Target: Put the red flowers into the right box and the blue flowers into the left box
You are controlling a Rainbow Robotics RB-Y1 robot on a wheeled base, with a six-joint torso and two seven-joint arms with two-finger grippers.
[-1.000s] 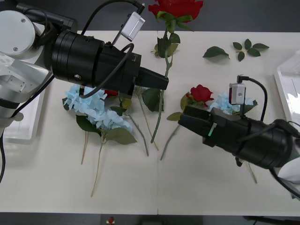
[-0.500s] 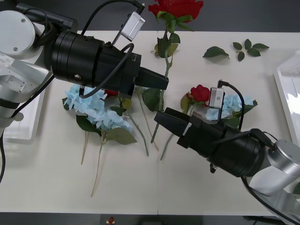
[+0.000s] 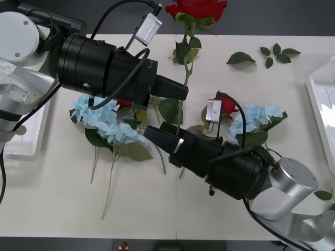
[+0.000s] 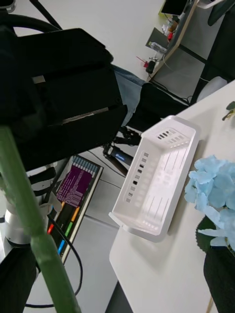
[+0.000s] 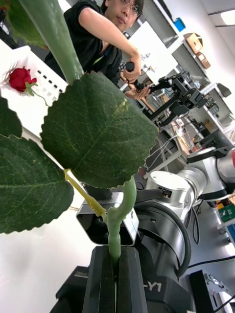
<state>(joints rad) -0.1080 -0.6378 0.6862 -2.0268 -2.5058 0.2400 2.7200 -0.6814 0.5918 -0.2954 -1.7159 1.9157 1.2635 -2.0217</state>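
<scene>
Front view first: your left gripper (image 3: 184, 92) reaches level over the bench (image 3: 63, 209), its fingers closed on the stem of a red rose (image 3: 196, 9) standing upright, bloom cut off at the frame edge. Your right gripper (image 3: 152, 133) lies low, pointing at that stem; its fingers are wide open. Blue flowers (image 3: 107, 123) lie under the left arm.

Right wrist view: the stem (image 4: 29, 220) is close; the left box (image 4: 156, 181) sits at the bench edge.

Left wrist view: the black fingers (image 5: 128, 279) pinch the stem (image 5: 117, 230); another rose (image 5: 20, 79) lies in the right box (image 5: 49, 85).
</scene>
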